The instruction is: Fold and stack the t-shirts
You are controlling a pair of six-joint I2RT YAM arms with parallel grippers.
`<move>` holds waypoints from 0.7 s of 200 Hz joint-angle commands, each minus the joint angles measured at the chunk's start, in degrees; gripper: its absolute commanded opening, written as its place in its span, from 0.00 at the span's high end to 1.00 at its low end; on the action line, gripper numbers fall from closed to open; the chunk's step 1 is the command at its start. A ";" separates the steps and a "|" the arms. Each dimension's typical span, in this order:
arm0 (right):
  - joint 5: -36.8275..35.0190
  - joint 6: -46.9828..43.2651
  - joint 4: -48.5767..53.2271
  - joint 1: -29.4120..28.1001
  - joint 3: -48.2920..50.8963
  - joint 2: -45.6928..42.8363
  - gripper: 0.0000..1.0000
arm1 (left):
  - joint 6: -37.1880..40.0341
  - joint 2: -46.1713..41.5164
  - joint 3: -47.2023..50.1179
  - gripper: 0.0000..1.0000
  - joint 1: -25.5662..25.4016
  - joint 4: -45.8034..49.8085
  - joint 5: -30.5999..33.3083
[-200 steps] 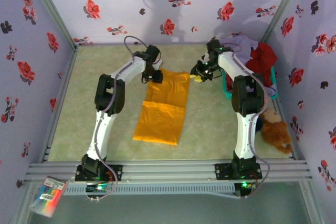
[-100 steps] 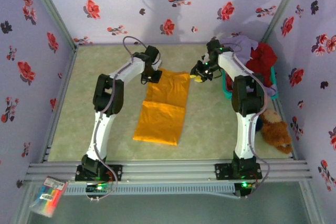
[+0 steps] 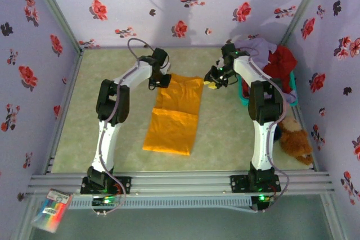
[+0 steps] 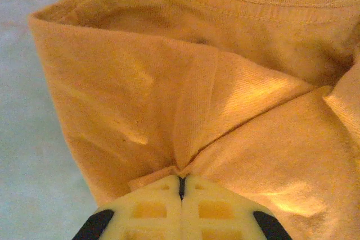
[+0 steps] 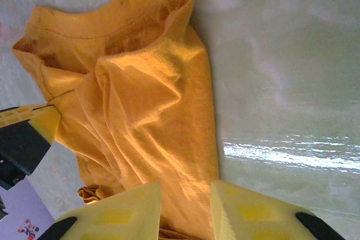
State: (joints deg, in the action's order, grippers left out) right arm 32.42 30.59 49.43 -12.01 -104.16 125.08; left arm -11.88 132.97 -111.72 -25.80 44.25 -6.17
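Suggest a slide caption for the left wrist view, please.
Left gripper shut on a pinched fold of the orange-yellow t-shirt.

There was one orange-yellow t-shirt (image 3: pixel 175 113). Right of it were one lavender t-shirt (image 3: pixel 261 43), one red t-shirt (image 3: pixel 281 61), one teal basket (image 3: pixel 242 96) and one teddy bear (image 3: pixel 295 141). Two robot arms (image 3: pixel 112 122) flanked it.

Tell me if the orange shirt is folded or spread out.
Folded: the orange shirt lies as a narrow strip, sides tucked in, with layers overlapping at its far end.

White left arm (image 3: pixel 104 144) and right arm (image 3: pixel 259 144) with black joints, grey cables (image 3: pixel 129 43), pale yellow lattice-moulded fingers (image 4: pixel 149 209).
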 commanded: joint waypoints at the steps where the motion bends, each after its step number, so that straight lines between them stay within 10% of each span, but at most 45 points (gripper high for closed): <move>1: 1.07 0.13 1.34 -0.30 0.45 -0.37 0.69 | -1.18 -3.25 0.89 0.93 0.68 -0.65 -0.60; 81: 1.25 0.09 1.37 -0.31 0.45 -0.53 0.69 | -1.54 -2.44 0.44 0.68 0.91 -0.30 -1.74; 140: 1.15 0.04 1.47 -0.33 0.49 -0.65 0.69 | -2.20 -4.66 3.26 0.70 0.74 -1.84 -2.04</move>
State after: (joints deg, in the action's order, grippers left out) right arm 32.86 30.59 49.43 -12.01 -104.16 125.08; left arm -13.26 132.16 -110.37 -25.45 43.38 -7.51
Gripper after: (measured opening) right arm 0.307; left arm 0.303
